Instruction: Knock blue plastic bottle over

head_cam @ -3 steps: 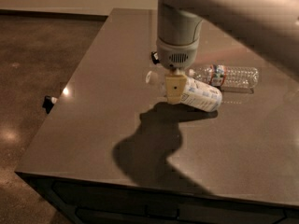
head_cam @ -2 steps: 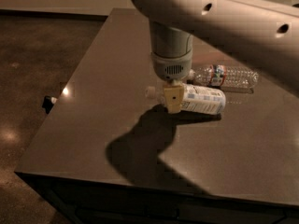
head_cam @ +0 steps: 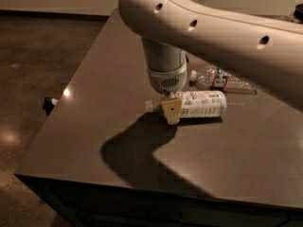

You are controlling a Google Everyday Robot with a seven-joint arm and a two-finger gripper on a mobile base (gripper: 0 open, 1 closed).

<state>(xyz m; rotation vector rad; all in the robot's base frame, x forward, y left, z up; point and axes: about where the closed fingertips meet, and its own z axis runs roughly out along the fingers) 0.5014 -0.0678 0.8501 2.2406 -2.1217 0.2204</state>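
The blue plastic bottle (head_cam: 201,104) lies on its side on the dark table (head_cam: 94,98), white cap pointing left, pale blue-and-white label facing up. My gripper (head_cam: 171,111) hangs from the white arm right at the bottle's neck end, its cream-coloured finger (head_cam: 171,109) in front of the neck. The arm's wrist hides the space just above the bottle's left part.
A longer clear ribbed bottle (head_cam: 222,81) with a red-and-blue band lies on its side just behind the blue one. The white arm (head_cam: 213,32) spans the upper right. The table's left edge drops to the floor, where a small dark object (head_cam: 49,104) sits.
The arm has swung lower and nearer to the camera. The blue bottle has turned from slanted to lying level across the table, and the gripper moved with it towards its neck.
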